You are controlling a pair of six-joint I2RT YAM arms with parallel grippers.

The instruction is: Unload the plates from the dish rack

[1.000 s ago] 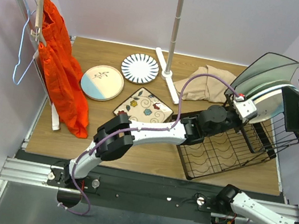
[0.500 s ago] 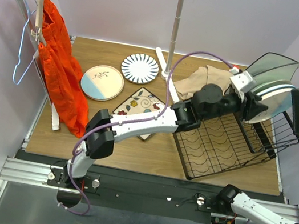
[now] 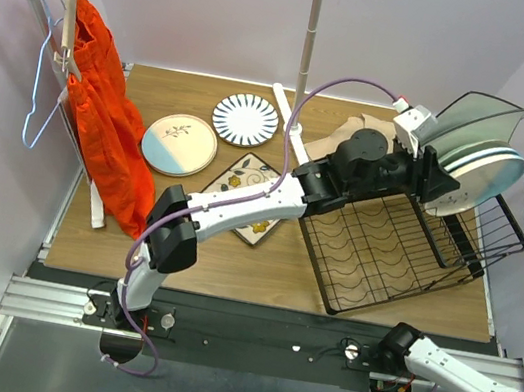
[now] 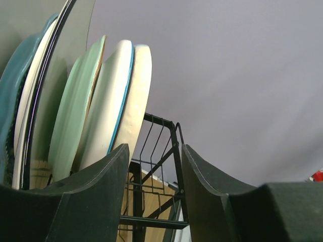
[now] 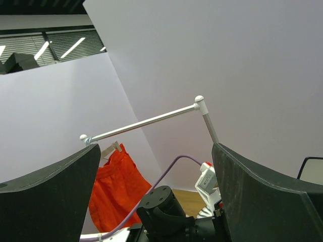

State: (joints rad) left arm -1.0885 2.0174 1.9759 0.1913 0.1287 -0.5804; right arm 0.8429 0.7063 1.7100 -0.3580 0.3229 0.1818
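The dish rack sits at 3 o'clock on the table. Its upright slots, at the rack's 2 o'clock corner, hold a row of plates on edge; from the wrist view they run teal, pale green, then white. 3 more lie flat at 10 o'clock from the rack: a pink-and-blue plate, a striped plate and a floral plate, the last partly under the left arm. The left gripper is up at the racked plates, its 2 fingers spread and grasping nothing, with the nearest white plate just beside one finger. The right gripper hangs off the table at 3 o'clock, spread wide and empty.
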